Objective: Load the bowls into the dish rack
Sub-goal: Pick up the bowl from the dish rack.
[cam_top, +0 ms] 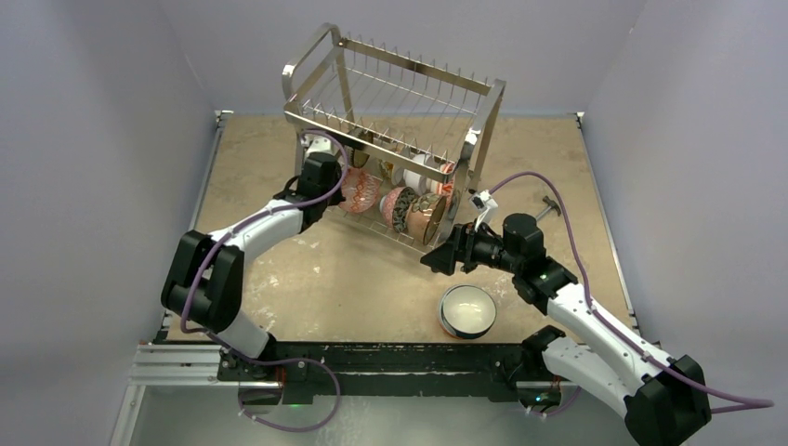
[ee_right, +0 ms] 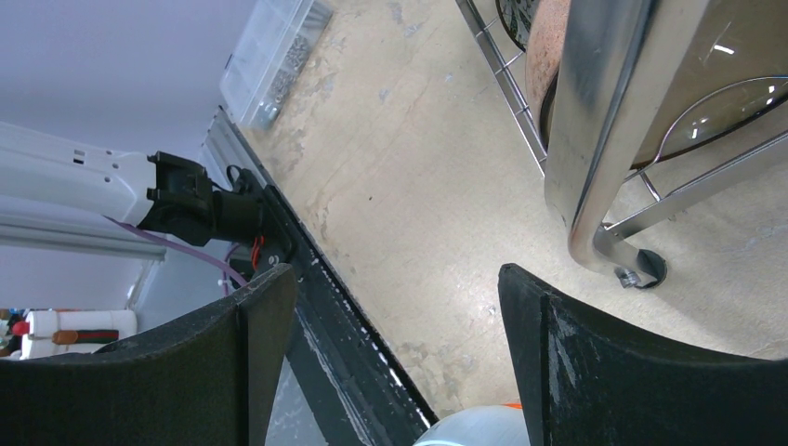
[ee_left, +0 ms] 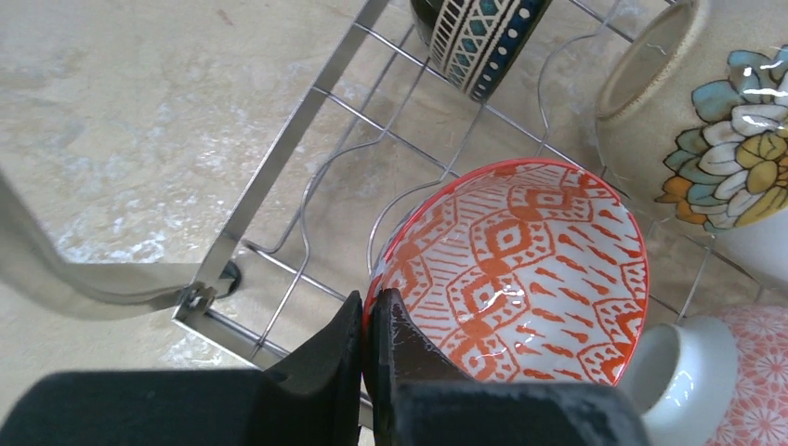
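Observation:
The chrome dish rack [cam_top: 400, 102] stands at the back middle, with several bowls on edge in its lower tier, such as a tan one [cam_top: 429, 216]. My left gripper [cam_top: 340, 189] is shut on the rim of a red-patterned bowl [cam_top: 362, 190] at the lower tier's left end. In the left wrist view the gripper [ee_left: 372, 311] pinches this bowl [ee_left: 520, 269] over the rack wires [ee_left: 307, 121]. A white bowl [cam_top: 466, 310] sits upright on the table in front. My right gripper [cam_top: 437, 258] is open and empty, just above and left of it, near the rack's front right leg [ee_right: 604, 139].
In the left wrist view a teal-patterned bowl [ee_left: 479, 37], a floral tan bowl [ee_left: 715, 139] and a white bowl [ee_left: 683, 372] sit close around the held one. A small metal tool [cam_top: 550, 206] lies right of the rack. A clear parts box [ee_right: 279, 56] lies beyond the table edge.

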Robot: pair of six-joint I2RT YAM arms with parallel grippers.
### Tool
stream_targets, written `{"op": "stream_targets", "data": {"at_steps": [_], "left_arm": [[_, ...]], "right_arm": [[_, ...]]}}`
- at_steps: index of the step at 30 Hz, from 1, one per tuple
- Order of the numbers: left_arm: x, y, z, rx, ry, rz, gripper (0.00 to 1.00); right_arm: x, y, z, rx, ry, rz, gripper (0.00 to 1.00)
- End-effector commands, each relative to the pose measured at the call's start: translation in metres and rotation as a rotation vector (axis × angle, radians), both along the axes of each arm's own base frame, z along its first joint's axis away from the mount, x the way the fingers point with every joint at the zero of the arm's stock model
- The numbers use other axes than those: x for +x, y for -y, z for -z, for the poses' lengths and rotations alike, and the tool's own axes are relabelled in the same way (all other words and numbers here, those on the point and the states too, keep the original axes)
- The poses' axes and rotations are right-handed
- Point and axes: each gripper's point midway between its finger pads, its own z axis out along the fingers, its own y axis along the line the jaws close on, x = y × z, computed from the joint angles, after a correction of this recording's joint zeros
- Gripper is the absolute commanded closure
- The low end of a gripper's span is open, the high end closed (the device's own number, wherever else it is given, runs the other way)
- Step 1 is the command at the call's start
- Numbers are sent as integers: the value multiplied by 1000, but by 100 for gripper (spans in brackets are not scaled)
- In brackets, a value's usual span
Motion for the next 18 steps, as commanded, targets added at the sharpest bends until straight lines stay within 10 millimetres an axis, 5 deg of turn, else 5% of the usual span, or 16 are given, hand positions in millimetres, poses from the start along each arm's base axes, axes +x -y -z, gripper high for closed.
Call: {"op": "stream_targets", "data": {"at_steps": [1,11,18], "left_arm": [[5,-13,-45,71,133,-90,100],[-11,-35,-87,325,336,-303,100],[-28,-33,-83,542,399,-427,100]], "right_arm": [[7,-2,-13,9,52,3,18],[7,-3,-11,8,53,-2,18],[6,-2,-9,3,46,-2,17]]}}
